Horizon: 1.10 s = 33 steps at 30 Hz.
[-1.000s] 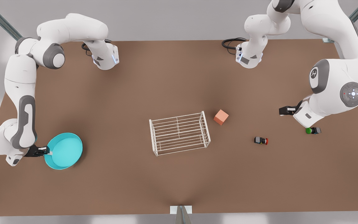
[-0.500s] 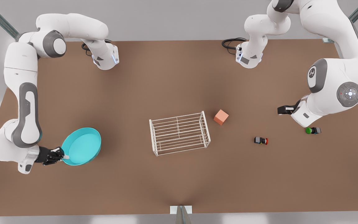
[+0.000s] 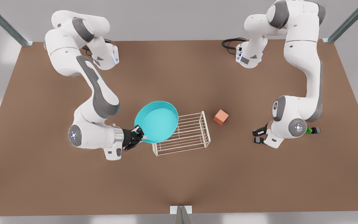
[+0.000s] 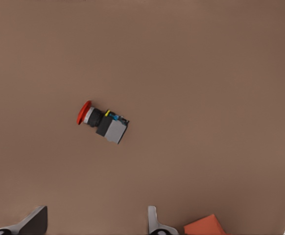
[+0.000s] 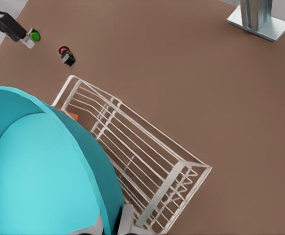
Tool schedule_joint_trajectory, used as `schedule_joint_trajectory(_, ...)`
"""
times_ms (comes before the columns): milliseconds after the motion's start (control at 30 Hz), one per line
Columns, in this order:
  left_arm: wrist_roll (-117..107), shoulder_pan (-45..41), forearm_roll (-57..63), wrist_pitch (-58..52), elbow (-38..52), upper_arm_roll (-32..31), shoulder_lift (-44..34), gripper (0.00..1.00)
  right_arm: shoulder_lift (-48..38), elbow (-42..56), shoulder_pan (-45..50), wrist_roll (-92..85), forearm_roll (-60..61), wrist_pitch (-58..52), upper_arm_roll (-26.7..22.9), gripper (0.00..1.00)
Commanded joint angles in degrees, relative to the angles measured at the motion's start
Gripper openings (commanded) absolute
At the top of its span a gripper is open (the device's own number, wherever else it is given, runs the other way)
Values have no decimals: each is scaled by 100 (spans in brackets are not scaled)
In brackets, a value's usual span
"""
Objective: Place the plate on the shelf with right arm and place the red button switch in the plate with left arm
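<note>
Since half a second ago the right gripper (image 3: 140, 133) had swung the round turquoise plate (image 3: 156, 121) from the front view's left to over the near end of the white wire shelf (image 3: 187, 133), its fingers pinched on the rim. Meanwhile the left gripper (image 3: 259, 134) had dropped above the little black-and-grey red button switch (image 4: 102, 123), which sat on the brown table (image 3: 179, 180) beyond the spread-apart fingertips (image 4: 153, 220), untouched. A salmon-orange cube (image 3: 221, 117) sat just beside the shelf.
</note>
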Motion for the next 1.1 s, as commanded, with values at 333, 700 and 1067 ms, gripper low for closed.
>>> schedule_joint_trajectory(333,-8007,114,27,2212,-481,136,449,100,442,-378,676,4537,-1016,1557,-80,21)
schedule_joint_trajectory(700,-7270,70,413,2845,-841,136,818,100,433,-783,782,4545,-1016,1838,-71,21)
schedule_joint_trajectory(1067,-7252,87,449,2845,-938,171,994,100,-1043,-862,378,4457,-1025,319,-36,100)
